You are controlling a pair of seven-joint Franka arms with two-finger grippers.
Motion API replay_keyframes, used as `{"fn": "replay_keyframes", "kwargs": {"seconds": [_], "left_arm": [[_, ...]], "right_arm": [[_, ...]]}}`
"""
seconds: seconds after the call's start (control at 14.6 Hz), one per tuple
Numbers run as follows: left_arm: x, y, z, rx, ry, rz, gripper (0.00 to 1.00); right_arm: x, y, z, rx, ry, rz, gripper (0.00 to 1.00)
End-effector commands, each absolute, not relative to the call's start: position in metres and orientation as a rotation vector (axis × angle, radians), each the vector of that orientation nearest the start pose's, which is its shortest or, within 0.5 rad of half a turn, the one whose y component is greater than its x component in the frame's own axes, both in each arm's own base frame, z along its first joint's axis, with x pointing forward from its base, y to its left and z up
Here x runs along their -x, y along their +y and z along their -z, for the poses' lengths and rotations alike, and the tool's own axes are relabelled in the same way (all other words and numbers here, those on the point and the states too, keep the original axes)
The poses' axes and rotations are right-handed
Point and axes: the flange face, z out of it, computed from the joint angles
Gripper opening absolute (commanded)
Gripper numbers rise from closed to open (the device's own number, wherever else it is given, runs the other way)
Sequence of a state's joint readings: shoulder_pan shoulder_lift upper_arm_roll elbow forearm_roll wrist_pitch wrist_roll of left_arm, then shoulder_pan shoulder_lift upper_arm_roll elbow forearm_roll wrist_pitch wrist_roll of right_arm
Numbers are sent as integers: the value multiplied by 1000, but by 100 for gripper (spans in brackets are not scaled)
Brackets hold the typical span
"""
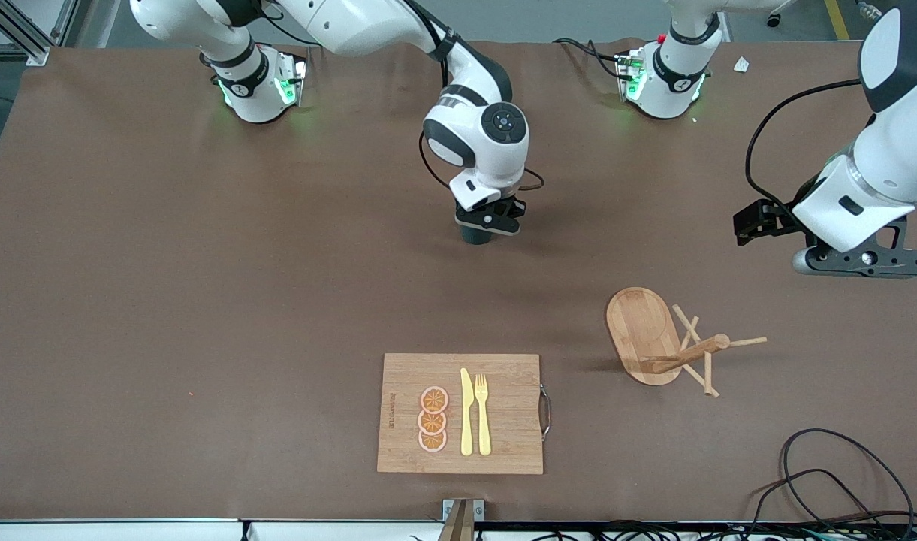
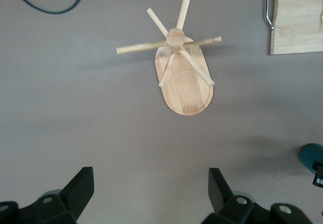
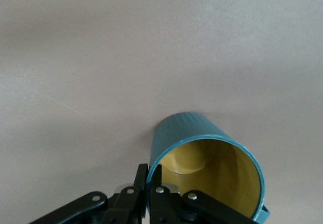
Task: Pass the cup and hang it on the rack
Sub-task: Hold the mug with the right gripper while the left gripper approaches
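The dark teal cup (image 1: 474,235) with a yellowish inside (image 3: 212,168) is upright near the middle of the table, at or just above its surface. My right gripper (image 1: 490,222) is shut on the cup's rim, one finger inside and one outside (image 3: 149,179). The cup's edge also shows in the left wrist view (image 2: 312,156). The wooden rack (image 1: 641,328) stands toward the left arm's end, nearer the front camera than the cup, with its post and thin pegs (image 2: 175,37). My left gripper (image 1: 757,222) hangs open and empty (image 2: 151,179) over bare table beside the rack.
A rectangular wooden cutting board (image 1: 503,443) with a metal handle, orange slices, a yellow knife and a yellow fork lies near the front edge; it also shows in the left wrist view (image 2: 299,17). Black cables (image 1: 834,481) lie at the front corner by the left arm's end.
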State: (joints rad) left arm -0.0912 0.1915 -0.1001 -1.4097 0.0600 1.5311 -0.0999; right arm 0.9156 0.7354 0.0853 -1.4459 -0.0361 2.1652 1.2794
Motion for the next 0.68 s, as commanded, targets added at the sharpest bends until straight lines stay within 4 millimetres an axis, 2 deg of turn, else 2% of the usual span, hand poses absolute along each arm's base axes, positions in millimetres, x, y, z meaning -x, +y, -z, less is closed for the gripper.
{"fn": "replay_keyframes", "kwargs": {"seconds": [0.0, 0.14, 0.21, 0.34, 0.41, 0.48, 0.62], "left_arm": [[-597, -105, -586, 3069, 185, -115, 100], [-597, -108, -585, 3073, 185, -119, 100], [-600, -107, -577, 3074, 191, -143, 100], [-602, -105, -573, 3075, 222, -154, 100], [-604, -106, -567, 3074, 225, -168, 100], [-607, -105, -560, 3074, 223, -188, 100], [-607, -108, -559, 3080, 214, -191, 100]], "right_arm": [[-399, 608, -255, 3097, 487, -49, 0], [-399, 608, -255, 3099, 475, -49, 0], [-401, 607, -256, 3096, 483, -49, 7], [-408, 605, -261, 3087, 495, -44, 48], [-407, 606, -262, 3086, 491, -41, 52], [-407, 606, -262, 3088, 489, -42, 66], [-407, 606, -263, 3088, 487, -39, 81]]}}
